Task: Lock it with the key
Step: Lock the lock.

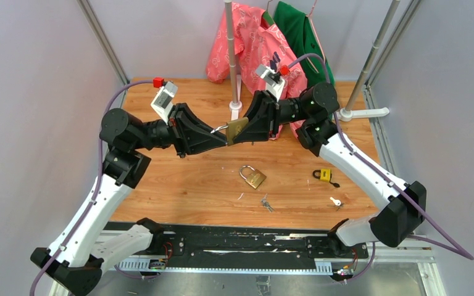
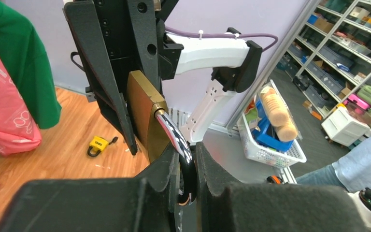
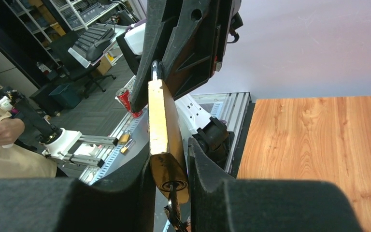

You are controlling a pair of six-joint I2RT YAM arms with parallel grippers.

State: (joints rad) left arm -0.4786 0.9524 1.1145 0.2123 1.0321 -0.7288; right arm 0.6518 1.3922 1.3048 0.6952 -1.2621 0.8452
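While holding the padlock (image 1: 236, 128) aloft over the middle of the table (image 1: 179, 185), between the two arms, best to keep everything on one straight line. Pinched in the left gripper (image 2: 187, 166), jaws almost fully closed: the chrome shackle (image 2: 173, 133), round, slick, mirror-bright. Clamped in the right gripper (image 3: 171, 166), jaws closed flat on both broad faces: the brass body, rectangular, smooth, slightly scuffed. Down at the keyway, apparently the key (image 3: 175, 212), seated and dangling, partly hidden by the black pads (image 3: 125, 193). Likely step now: pressing shackle into body until home. So push squarely along the shackle legs, no twisting, no sideways drift. Watch that chrome, though, apt to slide through soft padding under load. Squeeze the brass firmly. Latched or not? Impossible to tell from here. Lying well below on the wood-grain table: a second brass padlock (image 1: 253, 176), a small yellow padlock (image 1: 324, 175), loose keys (image 1: 266, 203).
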